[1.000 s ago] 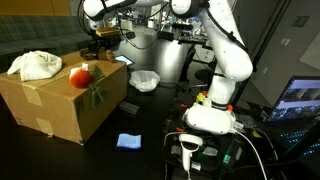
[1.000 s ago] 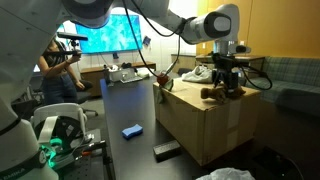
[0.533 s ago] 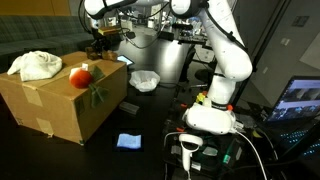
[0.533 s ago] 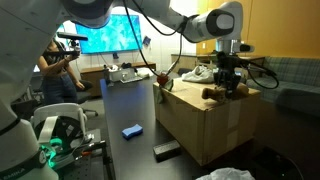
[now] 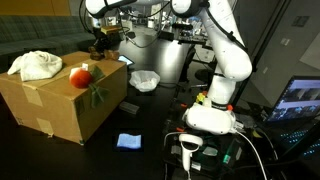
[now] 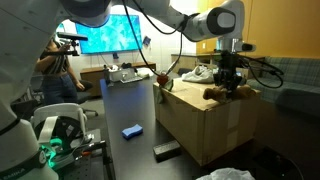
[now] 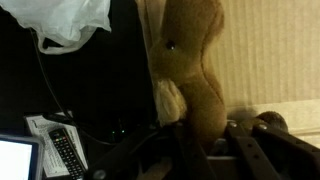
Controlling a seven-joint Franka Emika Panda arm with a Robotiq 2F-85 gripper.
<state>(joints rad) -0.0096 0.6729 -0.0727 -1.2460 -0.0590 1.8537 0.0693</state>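
Your jaws sit at the bottom edge of the wrist view, one on each side of the brown plush toy (image 7: 195, 60), drawn in against its lower end. I read them as clamped on it, though I cannot tell how firm the pinch is. The toy runs up the middle of that frame, over the pale top of the cardboard box (image 7: 280, 60).

In an exterior view the plush toy (image 6: 224, 94) lies right of centre on top of the cardboard box (image 6: 200, 125), and the jaws come straight down onto it from above. It looks to rest on the cardboard, not raised off it. So, as I judge it, your reach and your grip are done, and the lift is the part you have left.

Further out on the same box top, a white cloth (image 5: 35, 65) is bunched at the upper left of the frame. A red fruit (image 5: 80, 76) sits near the front edge, well apart from the jaws. In that view the jaws hang over the far edge of the box, upper left of centre, and the toy is a small, dark brown shape under them.

Beyond the box a white plastic bag lies on the dark desk (image 5: 150, 125). A blue pad (image 5: 128, 141) lies below the middle of the frame, apart from the box.
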